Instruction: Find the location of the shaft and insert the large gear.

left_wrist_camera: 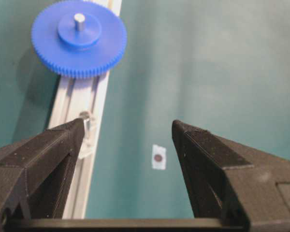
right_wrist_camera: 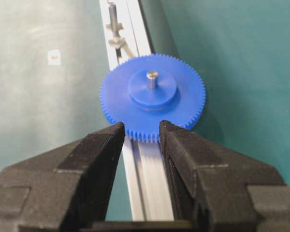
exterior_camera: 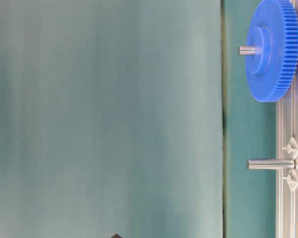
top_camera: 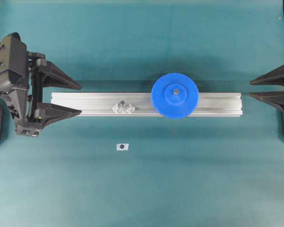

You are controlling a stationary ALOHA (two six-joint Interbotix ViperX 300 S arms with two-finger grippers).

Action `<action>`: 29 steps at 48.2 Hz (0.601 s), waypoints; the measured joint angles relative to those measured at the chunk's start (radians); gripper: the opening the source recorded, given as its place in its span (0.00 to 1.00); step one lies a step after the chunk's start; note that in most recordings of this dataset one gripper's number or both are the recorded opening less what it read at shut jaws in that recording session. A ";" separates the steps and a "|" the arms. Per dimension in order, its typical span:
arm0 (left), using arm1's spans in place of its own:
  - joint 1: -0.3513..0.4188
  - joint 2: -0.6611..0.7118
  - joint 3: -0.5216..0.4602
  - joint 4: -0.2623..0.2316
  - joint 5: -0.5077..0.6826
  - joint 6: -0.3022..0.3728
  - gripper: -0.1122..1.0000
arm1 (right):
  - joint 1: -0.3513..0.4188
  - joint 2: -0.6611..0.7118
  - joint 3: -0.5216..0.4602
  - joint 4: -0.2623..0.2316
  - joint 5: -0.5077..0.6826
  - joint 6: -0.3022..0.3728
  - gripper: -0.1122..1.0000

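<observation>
The large gear [top_camera: 174, 95], a bright blue toothed disc, sits flat on the aluminium rail [top_camera: 217, 101] with a shaft [top_camera: 176, 89] poking up through its hub. In the table-level view the gear [exterior_camera: 270, 49] is seated down against the rail. A second, bare shaft [top_camera: 122, 102] stands between two translucent mounts further left. My left gripper [top_camera: 80, 99] is open at the rail's left end and holds nothing. Off the rail's right end my right gripper [top_camera: 251, 89] is open and empty.
A small white tag with a dark dot [top_camera: 122, 146] lies on the teal mat in front of the rail. The rail runs left to right across the middle of the mat.
</observation>
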 measured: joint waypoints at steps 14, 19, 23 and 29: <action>-0.002 0.000 0.002 0.002 0.002 0.000 0.78 | -0.002 0.000 -0.002 0.000 0.000 -0.002 0.52; -0.002 0.000 0.002 0.000 0.002 0.000 0.78 | 0.000 0.000 0.000 0.000 0.000 0.000 0.52; 0.000 0.000 0.002 0.000 0.002 0.000 0.78 | 0.000 0.000 0.000 -0.002 0.000 0.000 0.52; -0.002 0.000 0.006 0.002 0.002 -0.002 0.78 | -0.002 0.000 0.002 0.000 0.000 -0.002 0.52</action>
